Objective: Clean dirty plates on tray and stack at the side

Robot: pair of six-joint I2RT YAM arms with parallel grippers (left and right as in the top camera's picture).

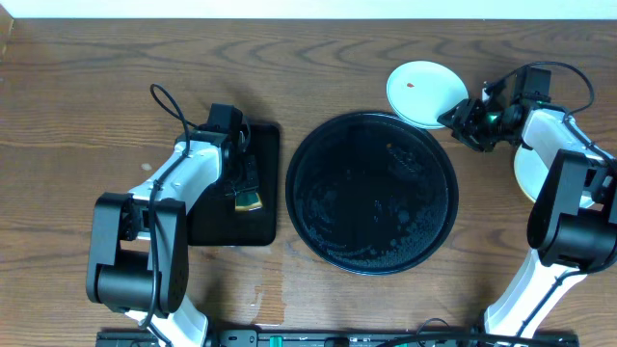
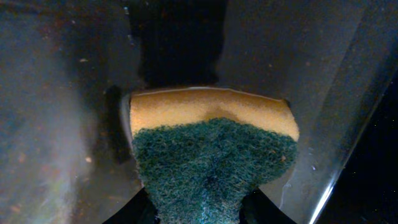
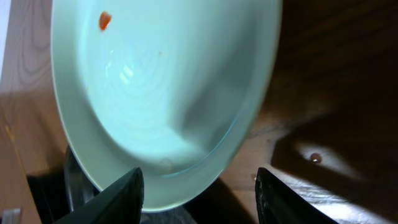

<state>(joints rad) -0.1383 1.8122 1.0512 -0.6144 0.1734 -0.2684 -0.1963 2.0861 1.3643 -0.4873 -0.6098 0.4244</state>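
The large round black tray (image 1: 307, 226) sits mid-table on the brown wooden table (image 1: 96, 87), its floor gleaming with wet streaks and specks, and no plate lies on it. A small round glossy mint-white plate (image 1: 421, 92) is off the tray, just beyond its far right rim. From overhead I cannot tell whether the two touch. A small red spot (image 3: 104, 20) marks the plate near its far side.

The right gripper (image 1: 453, 118) reaches in from the right to that plate's near right edge. In the right wrist view its two dark fingers (image 3: 121, 193) stand well apart with the plate's rim between them. There is clear wood between the rim and the right-hand finger, so the pincer is spread and not clamped.

A second pale cream plate (image 1: 523, 173) lies at the right side of the table, partly hidden behind the right arm.

To the left, just beside the round tray, is a smaller rectangular black tray (image 1: 265, 145). The left gripper (image 1: 247, 188) hangs over it, closed on a yellow sponge with a green scouring face (image 2: 211, 155). The sponge bulges out from between the fingers.
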